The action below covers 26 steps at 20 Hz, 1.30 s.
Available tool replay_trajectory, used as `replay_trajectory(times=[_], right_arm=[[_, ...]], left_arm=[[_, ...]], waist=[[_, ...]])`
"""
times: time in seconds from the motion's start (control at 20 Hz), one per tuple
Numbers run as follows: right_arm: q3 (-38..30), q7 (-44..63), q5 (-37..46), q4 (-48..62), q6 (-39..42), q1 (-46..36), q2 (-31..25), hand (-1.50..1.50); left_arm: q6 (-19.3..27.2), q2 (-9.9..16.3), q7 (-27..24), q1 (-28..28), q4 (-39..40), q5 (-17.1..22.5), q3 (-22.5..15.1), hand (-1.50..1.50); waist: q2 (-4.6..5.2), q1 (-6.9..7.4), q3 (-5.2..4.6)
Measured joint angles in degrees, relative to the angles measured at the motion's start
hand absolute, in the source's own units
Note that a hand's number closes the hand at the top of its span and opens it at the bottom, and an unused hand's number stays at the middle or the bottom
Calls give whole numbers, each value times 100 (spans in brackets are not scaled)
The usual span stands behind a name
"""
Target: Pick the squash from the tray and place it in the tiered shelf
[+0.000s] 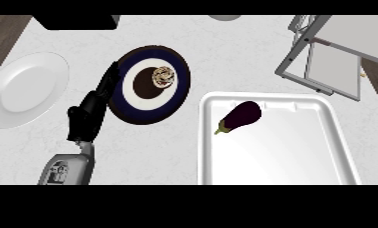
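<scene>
Head view looks steeply down on a pale marbled counter (221, 47). A white tray (325, 142) fills the lower right, and near its upper left corner lies a dark purple vegetable with a green stem (241, 117), shaped like an eggplant, stem end pointing toward the lower left; it rests on the tray floor, touched by nothing. The grey tiered shelf (325, 57) stands at the upper right, apart from the tray's far edge. Left of the tray sits a dark blue plate (148, 102) with a white ring around a dark brown centre, carrying a small round pastry (164, 76). The left hand (92, 109) stands just beside the plate's left rim, fingers straight and pointing up, holding nothing. A plain white plate (29, 89) lies at the far left. The right hand does not show.
</scene>
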Motion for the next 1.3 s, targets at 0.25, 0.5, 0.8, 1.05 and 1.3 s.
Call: replay_trajectory(times=[0.25, 0.5, 0.8, 1.05, 1.3], right_arm=[[-324, 157, -858, 632, 179, -293, -392, 150], [-406, 471, -1503, 1197, 403, -841, -878, 150], [-192, 899, -1982, 1673, 573, -1547, -1110, 150], [146, 1201, -2073, 2099, 583, -2334, -1133, 150], [518, 1381, -1954, 2465, 565, -3247, -1102, 150]], left_arm=[[-2, -27, 107, -122, -24, -21, -41, 0], [-47, -53, 171, -201, -47, -41, -119, 0], [-27, -83, 1, -248, 153, -99, -135, 0], [-142, -26, -37, -179, 68, -34, -124, 0], [-152, -55, 8, -342, 157, -43, -131, 0]], waist=[[12, 80, 0], [34, 196, -2], [54, 263, -5], [62, 345, -4], [84, 407, -4]])
